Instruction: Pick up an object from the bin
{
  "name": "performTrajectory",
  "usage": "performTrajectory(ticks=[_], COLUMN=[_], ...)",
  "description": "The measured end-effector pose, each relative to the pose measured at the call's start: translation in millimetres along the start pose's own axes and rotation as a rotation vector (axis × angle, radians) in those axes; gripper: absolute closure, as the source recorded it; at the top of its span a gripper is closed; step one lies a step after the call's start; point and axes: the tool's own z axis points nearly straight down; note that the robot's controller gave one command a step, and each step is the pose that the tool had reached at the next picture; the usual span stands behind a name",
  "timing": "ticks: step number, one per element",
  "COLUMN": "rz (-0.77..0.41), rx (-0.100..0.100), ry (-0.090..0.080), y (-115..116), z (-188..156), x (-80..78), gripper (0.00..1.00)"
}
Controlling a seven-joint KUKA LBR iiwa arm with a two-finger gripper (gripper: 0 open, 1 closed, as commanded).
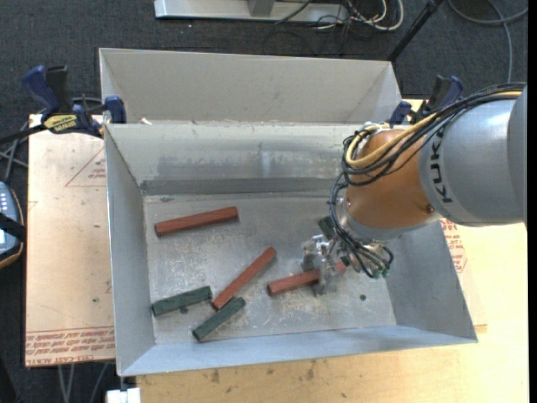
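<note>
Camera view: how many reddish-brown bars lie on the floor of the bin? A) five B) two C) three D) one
C: there are three, the back-left bar, the slanted middle bar and the short bar, whose right end is at the tool. The left green bar and the right green bar are dark green, not reddish-brown.

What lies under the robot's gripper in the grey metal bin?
The right end of a short red-brown rectangular bar lies under the gripper; that end's tip shows just right of the fingers.

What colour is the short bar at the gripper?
The short bar is reddish brown; camera view.
</note>
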Motion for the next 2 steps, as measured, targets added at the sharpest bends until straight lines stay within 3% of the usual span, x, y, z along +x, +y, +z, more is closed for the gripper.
performTrajectory(ticks=[1,2], rz=[0.000,0.018], rx=[0.000,0.002], ry=[0.000,-0.005], y=[0,10], z=[0,-159], x=[0.0,-31.6], gripper=[1.00,1.00])
